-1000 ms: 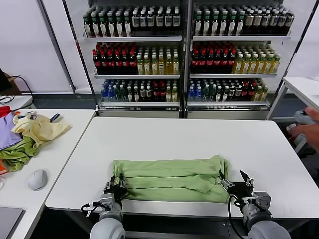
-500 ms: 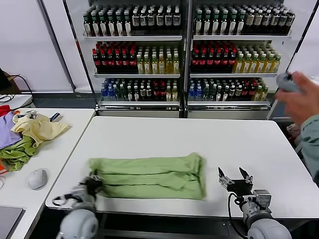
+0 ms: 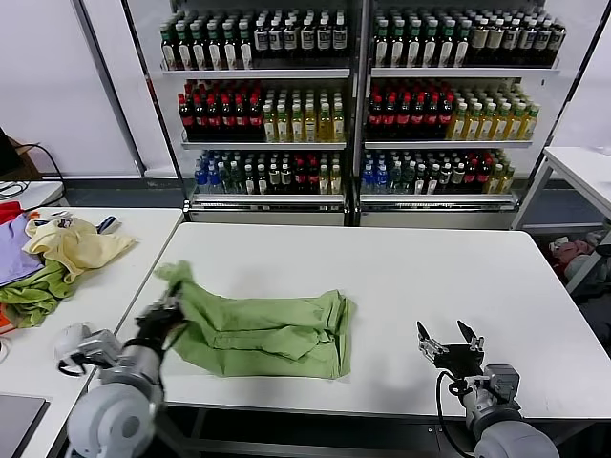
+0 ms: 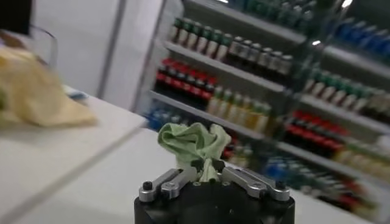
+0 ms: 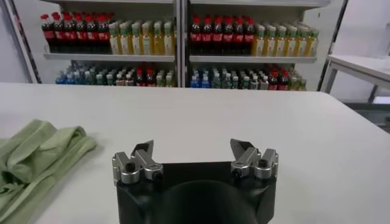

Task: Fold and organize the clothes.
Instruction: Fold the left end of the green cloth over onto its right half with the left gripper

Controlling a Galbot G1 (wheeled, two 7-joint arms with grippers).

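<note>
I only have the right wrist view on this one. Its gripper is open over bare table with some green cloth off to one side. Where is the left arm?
Observer: In the head view the left gripper is at the table's left edge, at the end of the green shirt.
Operator: Is it gripping the cloth?
Observer: Yes. The left wrist view shows a bunched tuft of shirt pinched in its closed jaws.
Operator: How is the shirt lying?
Observer: Folded into a band, the gripped end lifted, the rest on the white table.
Operator: And my right gripper?
Observer: The right gripper is clear of the shirt, to its right.
</note>
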